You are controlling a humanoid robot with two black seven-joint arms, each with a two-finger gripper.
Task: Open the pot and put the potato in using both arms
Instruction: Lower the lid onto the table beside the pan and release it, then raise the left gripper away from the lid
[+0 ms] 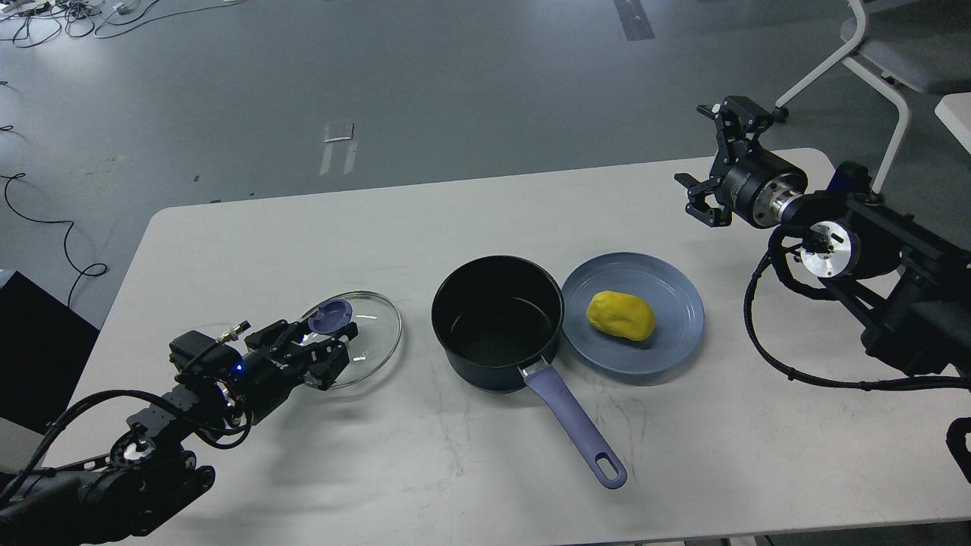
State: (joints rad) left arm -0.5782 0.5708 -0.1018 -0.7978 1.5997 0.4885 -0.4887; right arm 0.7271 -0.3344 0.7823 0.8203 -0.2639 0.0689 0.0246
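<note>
The dark pot (pixel 498 322) stands open mid-table, its purple handle (pixel 576 428) pointing toward me and to the right. The yellow potato (pixel 621 315) lies on a blue plate (pixel 679 334) just right of the pot. The glass lid (pixel 372 337) rests low at the table, left of the pot. My left gripper (pixel 315 341) is opening around the lid's blue knob (pixel 332 315). My right gripper (pixel 709 159) is open and empty, held above the table's far right, beyond the plate.
The white table (pixel 470 220) ends close behind my right gripper. A white chair (pixel 880 53) stands off the far right corner. Cables lie on the floor to the far left.
</note>
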